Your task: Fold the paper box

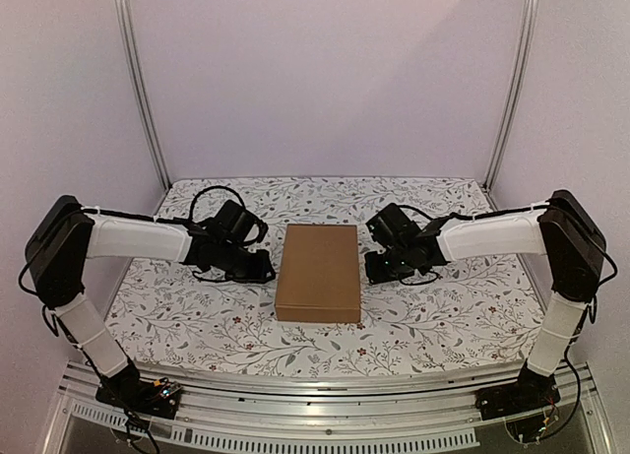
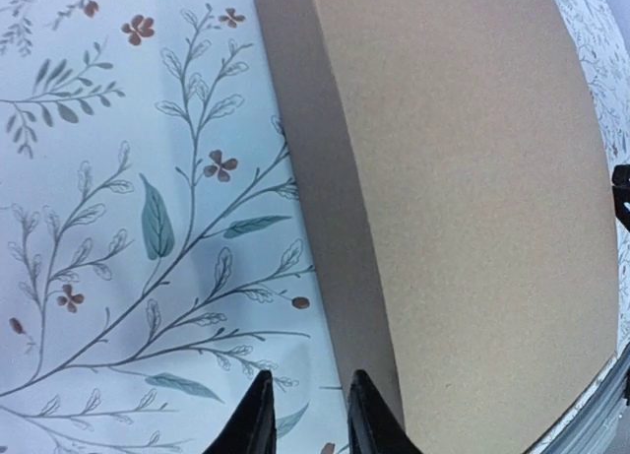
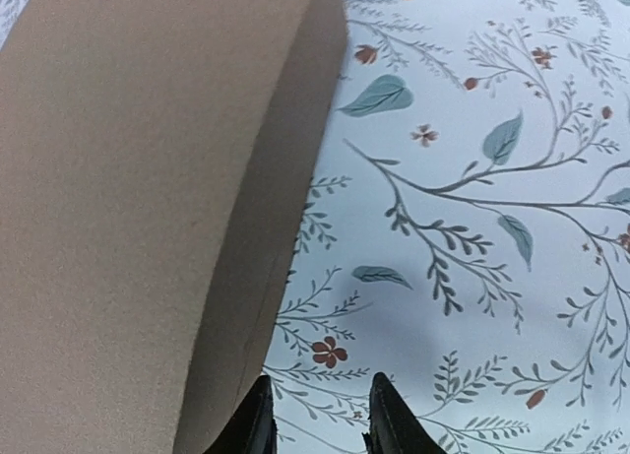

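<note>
The paper box [image 1: 318, 272] is a plain brown cardboard box, closed and lying flat in the middle of the table. My left gripper [image 1: 264, 269] hovers just left of it, open and empty. In the left wrist view the left gripper [image 2: 307, 415] has a small gap between its jaws, next to the box's side wall [image 2: 340, 227]. My right gripper [image 1: 372, 268] hovers just right of the box, open and empty. In the right wrist view the right gripper [image 3: 317, 415] sits beside the box's right wall [image 3: 266, 247].
A floral-patterned cloth [image 1: 187, 316] covers the table. White walls and two metal uprights [image 1: 143, 90] close in the back and sides. An aluminium rail [image 1: 325, 395] runs along the near edge.
</note>
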`<act>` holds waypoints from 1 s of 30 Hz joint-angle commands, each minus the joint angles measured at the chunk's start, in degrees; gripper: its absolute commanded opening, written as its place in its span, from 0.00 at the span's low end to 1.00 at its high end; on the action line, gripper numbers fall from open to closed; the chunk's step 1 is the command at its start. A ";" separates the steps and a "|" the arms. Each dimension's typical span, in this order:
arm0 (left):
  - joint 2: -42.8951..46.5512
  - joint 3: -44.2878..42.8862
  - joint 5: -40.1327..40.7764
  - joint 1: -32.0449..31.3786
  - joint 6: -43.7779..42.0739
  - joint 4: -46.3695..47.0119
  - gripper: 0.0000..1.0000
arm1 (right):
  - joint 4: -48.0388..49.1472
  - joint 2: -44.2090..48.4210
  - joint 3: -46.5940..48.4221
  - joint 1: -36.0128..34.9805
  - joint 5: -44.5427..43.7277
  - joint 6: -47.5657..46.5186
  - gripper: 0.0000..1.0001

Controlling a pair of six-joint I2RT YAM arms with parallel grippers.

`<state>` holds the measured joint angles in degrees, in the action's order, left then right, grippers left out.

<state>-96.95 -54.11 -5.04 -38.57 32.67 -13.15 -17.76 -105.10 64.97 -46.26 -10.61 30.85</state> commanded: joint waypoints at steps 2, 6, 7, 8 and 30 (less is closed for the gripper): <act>5.52 -2.48 4.86 0.14 -1.86 -6.39 0.30 | -6.83 8.36 -0.01 0.88 -7.46 -4.07 0.47; 9.68 -4.41 6.95 0.16 -3.35 -9.92 0.39 | -9.50 13.35 -0.76 0.91 -10.19 -6.31 0.73; 10.78 -4.95 6.97 0.11 -3.79 -10.78 0.40 | -10.39 15.02 -0.80 0.92 -10.97 -6.74 0.76; 11.92 -5.60 7.13 0.15 -4.23 -11.71 0.42 | -11.18 16.07 -0.80 0.98 -11.96 -7.33 0.80; 31.68 -11.29 14.96 0.60 -10.60 -23.78 1.00 | -17.55 45.12 -6.51 0.92 -38.03 -7.69 0.99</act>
<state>-68.10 -62.89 7.99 -38.33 23.53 -32.69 -33.71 -62.63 60.55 -45.56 -41.69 21.56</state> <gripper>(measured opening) 0.995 0.988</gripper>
